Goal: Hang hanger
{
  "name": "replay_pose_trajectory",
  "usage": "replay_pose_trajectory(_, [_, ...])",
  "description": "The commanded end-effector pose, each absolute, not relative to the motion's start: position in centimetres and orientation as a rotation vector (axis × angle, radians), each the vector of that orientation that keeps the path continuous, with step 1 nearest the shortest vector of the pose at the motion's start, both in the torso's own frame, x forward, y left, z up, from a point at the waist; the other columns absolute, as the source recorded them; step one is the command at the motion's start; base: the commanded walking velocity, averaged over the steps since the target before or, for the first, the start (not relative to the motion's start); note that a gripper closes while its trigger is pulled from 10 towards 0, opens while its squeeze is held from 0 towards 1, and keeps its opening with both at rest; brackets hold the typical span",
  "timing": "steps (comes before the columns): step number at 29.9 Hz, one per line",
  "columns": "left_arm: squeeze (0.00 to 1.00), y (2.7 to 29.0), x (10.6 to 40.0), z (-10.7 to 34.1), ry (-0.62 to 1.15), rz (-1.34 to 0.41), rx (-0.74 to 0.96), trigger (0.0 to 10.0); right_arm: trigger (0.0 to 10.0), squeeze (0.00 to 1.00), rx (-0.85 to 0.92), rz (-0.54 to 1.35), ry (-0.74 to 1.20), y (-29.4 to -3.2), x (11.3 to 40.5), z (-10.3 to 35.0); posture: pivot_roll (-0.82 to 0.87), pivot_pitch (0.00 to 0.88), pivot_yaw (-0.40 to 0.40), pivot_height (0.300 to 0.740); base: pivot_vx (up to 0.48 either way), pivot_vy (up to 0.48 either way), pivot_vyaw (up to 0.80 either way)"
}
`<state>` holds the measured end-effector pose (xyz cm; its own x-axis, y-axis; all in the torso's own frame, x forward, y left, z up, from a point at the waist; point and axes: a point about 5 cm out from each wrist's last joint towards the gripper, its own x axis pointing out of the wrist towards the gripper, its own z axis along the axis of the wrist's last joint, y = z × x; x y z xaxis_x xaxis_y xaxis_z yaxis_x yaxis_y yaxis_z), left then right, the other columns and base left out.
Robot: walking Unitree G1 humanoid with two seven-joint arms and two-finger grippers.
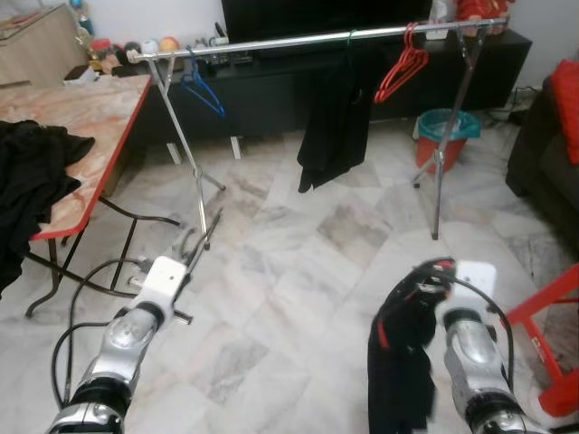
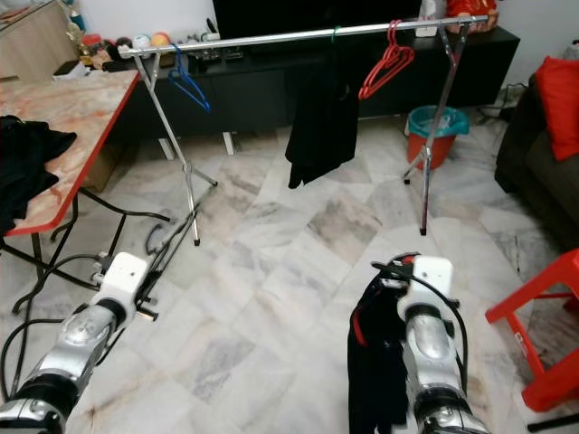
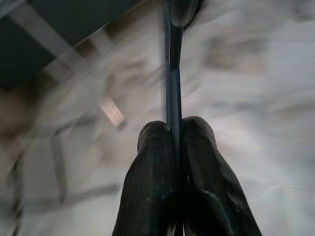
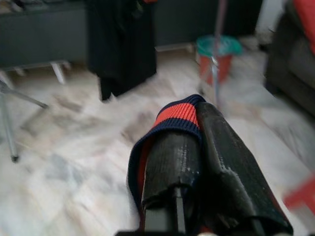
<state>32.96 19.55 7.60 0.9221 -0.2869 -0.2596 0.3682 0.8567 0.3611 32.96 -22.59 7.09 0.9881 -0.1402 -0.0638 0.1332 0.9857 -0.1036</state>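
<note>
Up high, the left gripper (image 3: pixel 176 140) has its two ribbed black fingers squeezed together on a thin dark hanger wire (image 3: pixel 172 73), over the shiny white and grey marble floor (image 1: pixel 298 271); the right gripper (image 4: pixel 199 147) is closed on a soft knit cloth with a red and navy striped edge (image 4: pixel 178 114), and the dark cloth (image 1: pixel 398 362) hangs limp beside that silver arm; ahead stands a long shiny metal clothes rail (image 1: pixel 317 39) on thin legs; on it hang a blue wire hanger (image 1: pixel 201 90), a floppy black garment (image 1: pixel 333 127) and a red plastic hanger (image 1: pixel 402 68); a teal and orange bucket (image 1: pixel 445 136) sits behind; a black cloth heap (image 1: pixel 27 172) lies on the red-edged table (image 1: pixel 90 117).
</note>
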Motion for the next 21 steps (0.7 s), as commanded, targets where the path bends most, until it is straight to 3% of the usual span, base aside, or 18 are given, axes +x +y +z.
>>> replay_pose_trajectory(1, [0.00, 17.8, 33.7, 9.2, 0.162, -0.459, 0.430, 10.0, 10.0, 0.00, -0.210, -0.043, 0.025, -21.1, 35.2, 9.9, 0.04, 0.000, 0.092, 0.740, 0.000, 0.000, 0.00])
replay_pose_trajectory(2, [0.00, 16.8, 33.7, 9.6, 0.156, -0.522, 0.432, 10.0, 10.0, 0.00, -0.312, -0.007, 0.063, -20.6, 35.7, 10.1, 0.03, 0.000, 0.090, 0.740, 0.000, 0.000, 0.00])
replay_pose_trajectory(4, [0.00, 16.4, 33.7, 9.8, 0.155, -0.548, 0.431, 10.0, 10.0, 0.00, -0.341, 0.008, 0.075, -20.5, 35.9, 10.2, 0.03, 0.000, 0.090, 0.740, 0.000, 0.000, 0.00])
replay_pose_trajectory(5, [0.00, 14.8, 33.1, 10.1, 0.173, -0.695, 0.427, 10.0, 10.0, 0.00, -0.327, 0.057, 0.110, -19.6, 36.5, 10.6, 0.04, 0.000, 0.083, 0.740, 0.000, 0.000, 0.00])
replay_pose_trajectory(8, [0.00, 13.3, 31.8, 10.1, 0.222, -0.878, 0.437, 10.0, 10.0, 0.00, -0.366, 0.086, 0.142, -18.8, 37.3, 11.2, 0.04, 0.000, 0.078, 0.740, 0.000, 0.000, 0.00])
replay_pose_trajectory(13, [0.00, 12.9, 30.3, 10.4, 0.298, -1.010, 0.439, 10.0, 10.0, 0.00, -0.436, 0.044, 0.204, -18.6, 37.9, 11.4, 0.05, 0.000, 0.073, 0.740, 0.000, 0.000, 0.00])
replay_pose_trajectory(21, [0.00, 12.3, 26.8, 10.9, 0.411, -1.258, 0.405, 10.0, 10.0, 0.00, -0.379, -0.005, 0.279, -17.4, 37.8, 10.5, 0.07, 0.000, 0.069, 0.740, 0.000, 0.000, 0.00])
